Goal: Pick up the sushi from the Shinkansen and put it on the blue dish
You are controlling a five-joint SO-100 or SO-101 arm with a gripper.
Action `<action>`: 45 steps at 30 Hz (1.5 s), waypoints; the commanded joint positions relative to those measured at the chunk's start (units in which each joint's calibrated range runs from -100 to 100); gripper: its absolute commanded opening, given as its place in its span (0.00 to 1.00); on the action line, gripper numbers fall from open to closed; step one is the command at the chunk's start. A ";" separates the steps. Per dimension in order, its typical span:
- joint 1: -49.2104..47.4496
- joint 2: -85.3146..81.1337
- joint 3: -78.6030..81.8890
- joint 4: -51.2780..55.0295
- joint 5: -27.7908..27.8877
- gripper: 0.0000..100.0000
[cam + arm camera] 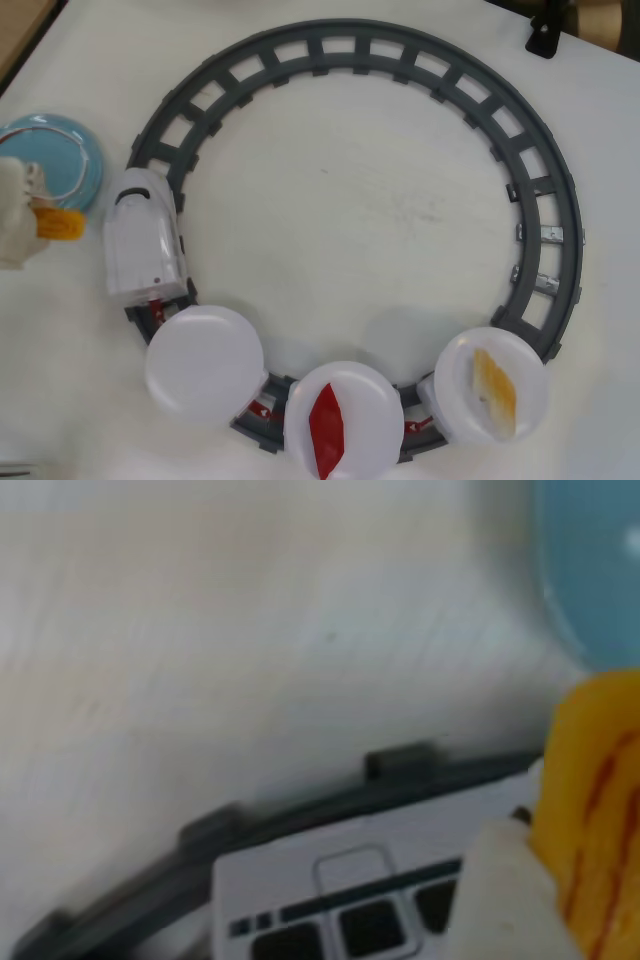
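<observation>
Overhead view shows the sushi (pixel 60 224), a glossy orange-yellow rounded block, gripped by the white jaws at the blue dish's (pixel 70 175) edge. Beside that smooth, round dish sits the Shinkansen (pixel 145 238), white moulded plastic.

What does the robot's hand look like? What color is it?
Only a bit shows. In the overhead view the gripper is a chunky, creamy-white plastic block with rounded edges at the left border. The wrist view shows one pale, off-white finger with a soft, rounded tip. A thin cable loops out over the blue dish; no markings are visible.

The gripper (pixel 45 222) is seen at the left edge of the overhead view, apparently closed on the sushi (pixel 60 224).
</observation>
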 commanded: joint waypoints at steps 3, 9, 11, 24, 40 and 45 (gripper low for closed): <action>-4.03 7.43 -10.99 -1.56 0.04 0.03; -4.74 20.70 -24.61 -0.62 0.61 0.03; -4.74 24.52 -29.03 -0.54 0.72 0.03; -5.18 41.44 -47.24 -0.54 1.03 0.04; -5.79 44.34 -60.32 8.89 1.50 0.27; -5.53 44.18 -71.68 17.81 1.50 0.26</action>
